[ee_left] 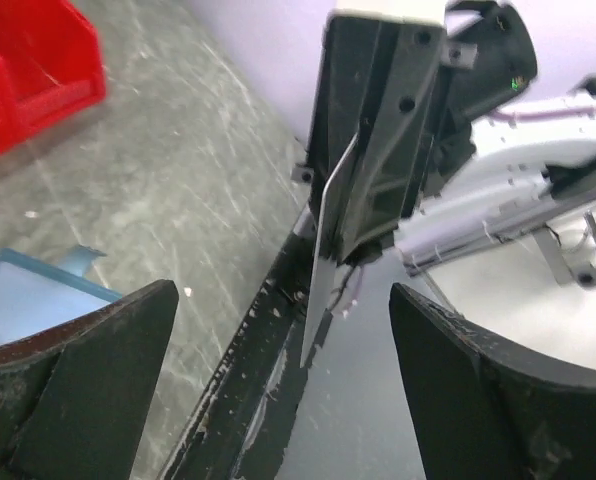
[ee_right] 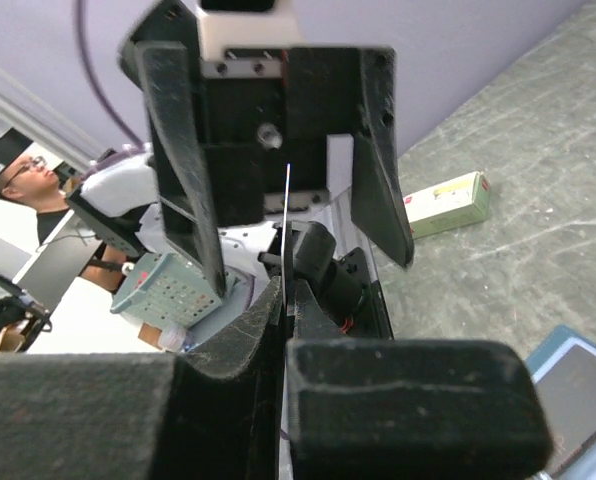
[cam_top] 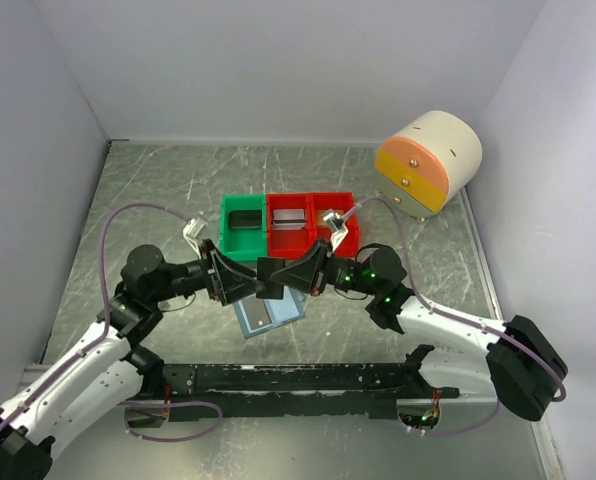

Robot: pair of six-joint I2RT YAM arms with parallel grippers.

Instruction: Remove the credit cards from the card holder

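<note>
Top view: I see the card holder [cam_top: 270, 315] lying open at centre. My left gripper [cam_top: 258, 285] and right gripper [cam_top: 276, 275] meet at its 12 o'clock. Left wrist: left jaws wide apart, a credit card [ee_left: 325, 255] edge-on at 12 o'clock. Right wrist: right jaws clamped on that card.

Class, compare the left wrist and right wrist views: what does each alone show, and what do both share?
Only the left wrist view: a red bin. Only the right wrist view: a small cream-and-red box and a person wearing glasses. Both: the credit card pinched edge-on in the shut right gripper, and part of the blue card holder.
</note>
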